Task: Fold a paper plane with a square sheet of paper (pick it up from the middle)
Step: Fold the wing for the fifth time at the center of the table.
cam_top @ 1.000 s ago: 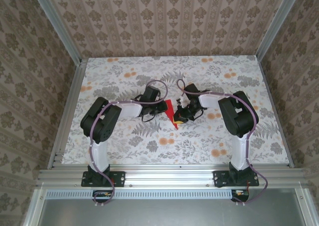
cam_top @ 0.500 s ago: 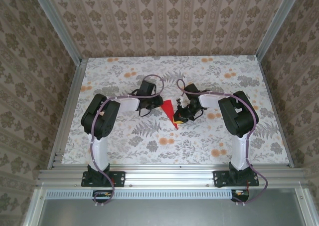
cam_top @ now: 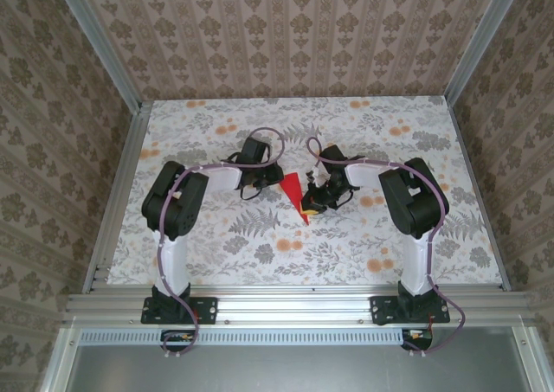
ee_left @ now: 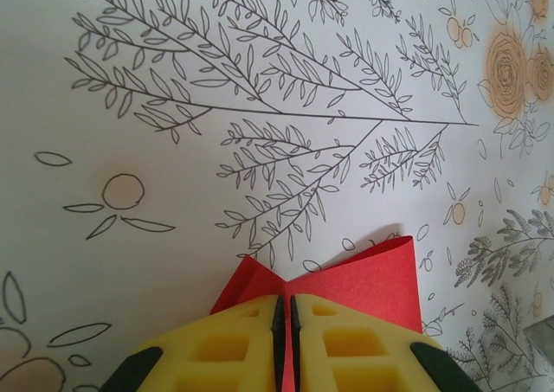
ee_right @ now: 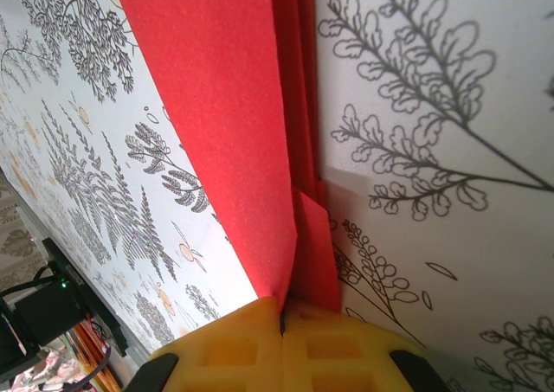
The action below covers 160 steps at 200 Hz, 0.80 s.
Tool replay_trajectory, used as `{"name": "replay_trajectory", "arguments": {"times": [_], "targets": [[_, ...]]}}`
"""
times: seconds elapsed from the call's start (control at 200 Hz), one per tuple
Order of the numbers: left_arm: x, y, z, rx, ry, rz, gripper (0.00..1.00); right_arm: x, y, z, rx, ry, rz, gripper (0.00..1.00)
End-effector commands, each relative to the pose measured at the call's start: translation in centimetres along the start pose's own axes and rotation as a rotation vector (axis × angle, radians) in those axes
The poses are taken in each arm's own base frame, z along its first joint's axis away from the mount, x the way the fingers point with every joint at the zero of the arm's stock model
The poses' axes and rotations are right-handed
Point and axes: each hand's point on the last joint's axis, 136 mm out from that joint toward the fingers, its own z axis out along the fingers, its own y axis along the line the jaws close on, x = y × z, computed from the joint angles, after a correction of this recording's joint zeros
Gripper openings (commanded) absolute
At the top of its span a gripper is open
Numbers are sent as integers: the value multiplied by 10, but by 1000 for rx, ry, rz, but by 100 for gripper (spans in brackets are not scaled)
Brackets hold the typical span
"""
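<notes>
Top external view has the paper plane [cam_top: 295, 193] lying mid-table [cam_top: 363, 236], with the left gripper [ee_left: 285, 310] at its left, jaws part open, and pinched from the right by the right gripper [ee_right: 282, 316], jaws closed tight on it.

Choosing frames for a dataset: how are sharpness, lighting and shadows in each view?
Top external: evenly lit, sharp, no glare. Left wrist: tablecloth print and red paper crisp. Right wrist: paper grain crisp, soft shadow beside it, lower-left background blurred.

Matt, grainy red paper plane [ee_right: 216, 106]; matt yellow moulded pads [ee_left: 355, 349]; smooth printed table [ee_left: 173, 262].
</notes>
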Motion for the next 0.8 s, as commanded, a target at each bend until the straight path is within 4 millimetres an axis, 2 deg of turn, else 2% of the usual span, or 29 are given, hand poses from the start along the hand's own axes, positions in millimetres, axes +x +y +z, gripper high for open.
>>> {"name": "replay_trajectory", "arguments": {"times": [0.0,0.055,0.17,0.35,0.59,0.695,0.795], "targets": [[-13,12,-9,-32,-16,21,16,29,-62,22,224,86,98,5],[-21,1,-21,-5,-47,39,17,29,-62,23,223,86,100,5],[-30,-8,-40,19,-106,32,20,29,-62,22,225,85,102,5],[-14,-25,-46,114,-93,23,21,28,-63,22,229,85,102,6],[34,-56,-32,163,-4,88,20,28,-63,23,226,85,105,6],[46,-59,-21,154,32,104,19,28,-63,24,223,88,104,6],[53,-53,-10,124,61,95,18,28,-62,24,221,87,101,7]]}}
